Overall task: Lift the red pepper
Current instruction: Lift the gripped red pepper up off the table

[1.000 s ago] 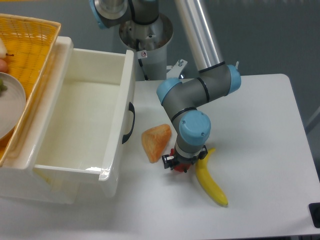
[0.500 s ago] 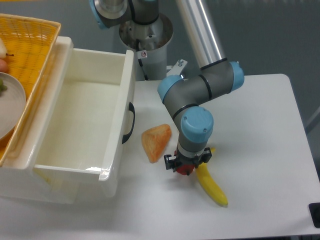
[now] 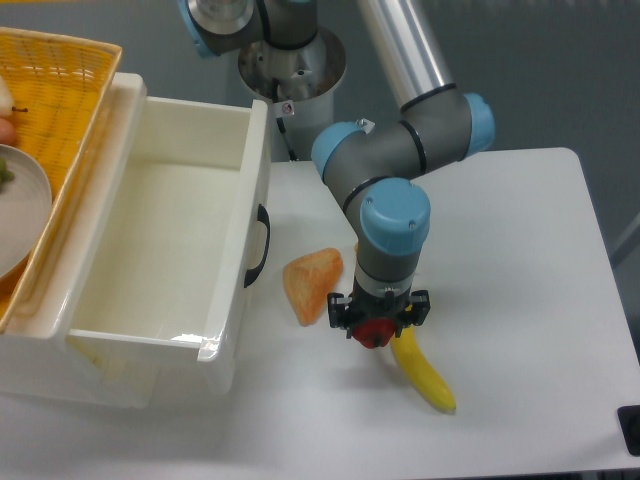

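My gripper (image 3: 378, 328) points straight down over the white table (image 3: 520, 260), and its black jaws pinch the red pepper (image 3: 375, 334), whose glossy red body shows between and just under them; the pepper hangs well clear of the table. I take the banana (image 3: 424, 371) as my landmark: in my view the pepper appears at the banana's upper end, on its left side, but hangs well above it, not touching it; the banana itself lies on the table, slanting down and to the right from under my wrist. The pale orange wedge (image 3: 312, 284) lies to the upper left of the banana, near it but apart from the pepper and from my jaws. Further left of the banana stands the open white drawer (image 3: 150, 250), its dark handle (image 3: 259, 245) facing the wedge; its inside shows only bare white walls and floor. Far to the upper left of the banana, beyond the drawer, a yellow wicker basket (image 3: 60, 90) holds a pale plate (image 3: 22, 205), cut off by the edge of the view.
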Available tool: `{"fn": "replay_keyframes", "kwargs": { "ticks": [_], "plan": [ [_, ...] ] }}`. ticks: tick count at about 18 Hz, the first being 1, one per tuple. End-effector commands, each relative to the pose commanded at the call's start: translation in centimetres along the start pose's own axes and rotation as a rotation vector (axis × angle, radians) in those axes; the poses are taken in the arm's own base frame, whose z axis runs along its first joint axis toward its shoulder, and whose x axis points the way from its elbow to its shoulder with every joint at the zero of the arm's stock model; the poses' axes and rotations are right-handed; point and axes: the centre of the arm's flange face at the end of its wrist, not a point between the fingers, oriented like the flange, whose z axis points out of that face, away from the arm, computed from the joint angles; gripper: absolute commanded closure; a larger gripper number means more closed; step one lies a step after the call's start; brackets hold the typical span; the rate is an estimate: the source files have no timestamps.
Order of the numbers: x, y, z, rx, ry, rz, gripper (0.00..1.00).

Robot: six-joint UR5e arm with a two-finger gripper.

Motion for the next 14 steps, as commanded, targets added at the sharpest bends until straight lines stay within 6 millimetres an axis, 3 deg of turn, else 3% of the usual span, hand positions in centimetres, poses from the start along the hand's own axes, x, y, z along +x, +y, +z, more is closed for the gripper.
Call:
{"fn": "replay_keyframes", "kwargs": {
  "ticks": [6,14],
  "plan": [
    [1.0,1.0,-4.2,0.003,-0.001,0.224,0.44],
    [2.9,1.4,-7.3,0.004,-0.012,0.458,0.48]
  ]
}}
